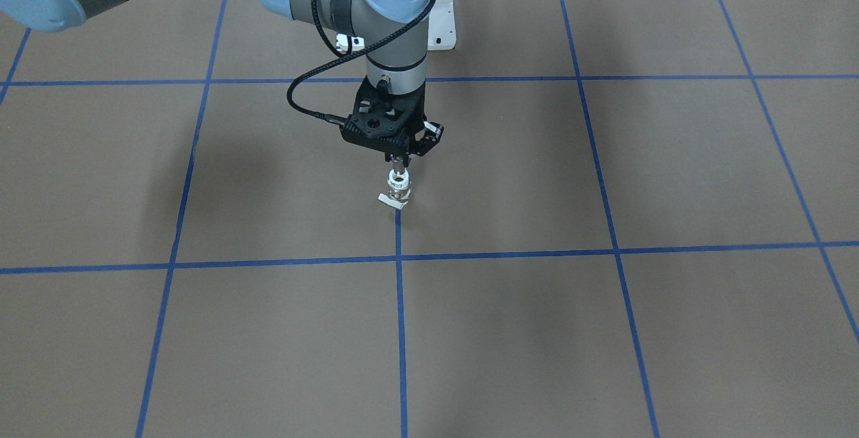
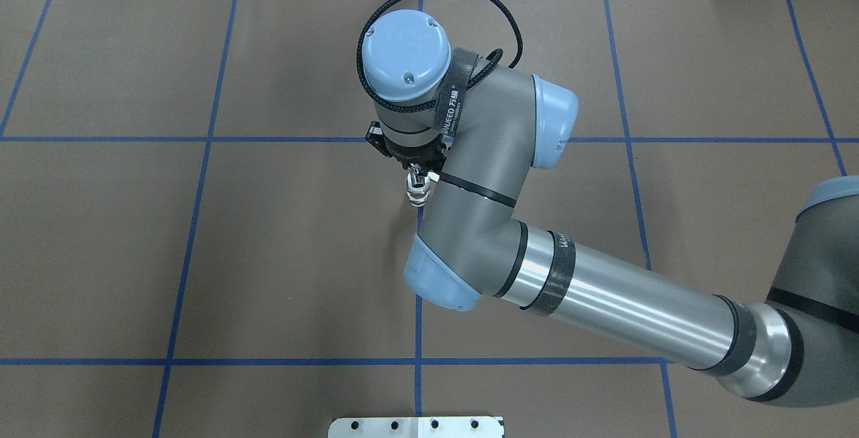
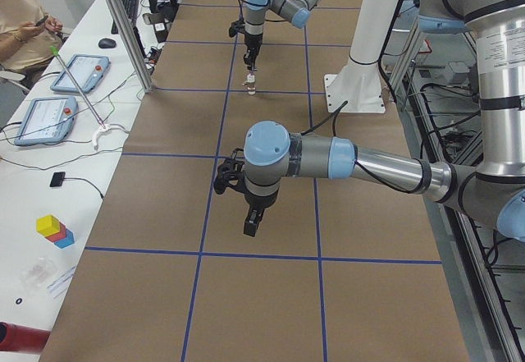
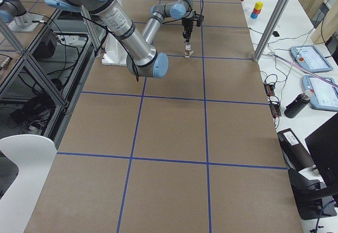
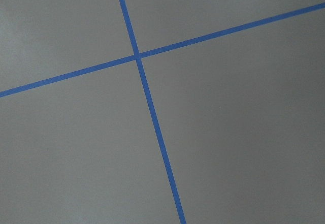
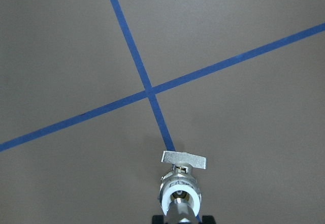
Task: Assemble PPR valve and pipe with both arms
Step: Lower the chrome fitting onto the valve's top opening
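A small white-and-metal PPR valve with a flat metal handle stands upright near a blue tape line, at or just above the brown table. My right gripper points straight down and is shut on a grey metal piece at its white top end. The right wrist view looks down on the valve with its handle toward the tape cross. I cannot tell a separate pipe apart from the valve. My left gripper hangs fingers-down over bare table far from the valve; whether it is open or shut I cannot tell. The left wrist view holds only table and tape.
Blue tape lines divide the brown table into squares. The white bolted pedestal stands at the robot's side of the table. A side bench holds tablets and coloured blocks, with a seated person beyond.
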{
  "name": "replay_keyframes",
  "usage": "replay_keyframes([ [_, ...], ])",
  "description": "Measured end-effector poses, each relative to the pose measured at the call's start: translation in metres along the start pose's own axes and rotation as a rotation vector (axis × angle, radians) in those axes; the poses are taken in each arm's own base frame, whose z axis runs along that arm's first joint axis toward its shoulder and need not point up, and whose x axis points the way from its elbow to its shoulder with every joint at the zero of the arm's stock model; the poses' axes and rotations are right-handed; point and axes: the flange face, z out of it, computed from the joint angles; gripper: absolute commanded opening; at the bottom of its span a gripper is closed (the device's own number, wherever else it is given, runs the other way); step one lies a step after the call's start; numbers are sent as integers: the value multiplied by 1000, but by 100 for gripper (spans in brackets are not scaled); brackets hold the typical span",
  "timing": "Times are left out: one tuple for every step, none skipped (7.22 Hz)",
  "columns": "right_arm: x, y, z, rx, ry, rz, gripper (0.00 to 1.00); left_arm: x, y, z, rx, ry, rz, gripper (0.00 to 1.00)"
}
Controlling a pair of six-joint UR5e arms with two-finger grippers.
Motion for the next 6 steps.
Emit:
replay_keyframes([
  [0, 0, 3, 3, 5, -1, 0, 0, 0, 0, 0, 0, -1, 100],
  [0, 0, 5, 11, 10, -2, 0, -1, 0, 0, 0, 0, -2, 100],
  [0, 0, 8, 16, 15, -2, 0, -1, 0, 0, 0, 0, -2, 100],
  [0, 0, 9, 18, 17, -3, 0, -1, 0, 0, -1, -1, -2, 100],
  [-1, 0, 9, 18, 17, -4, 0, -1, 0, 0, -1, 0, -2, 100],
  [-1, 0, 8, 19, 15, -5, 0, -1, 0, 0, -1, 0, -2, 100],
])
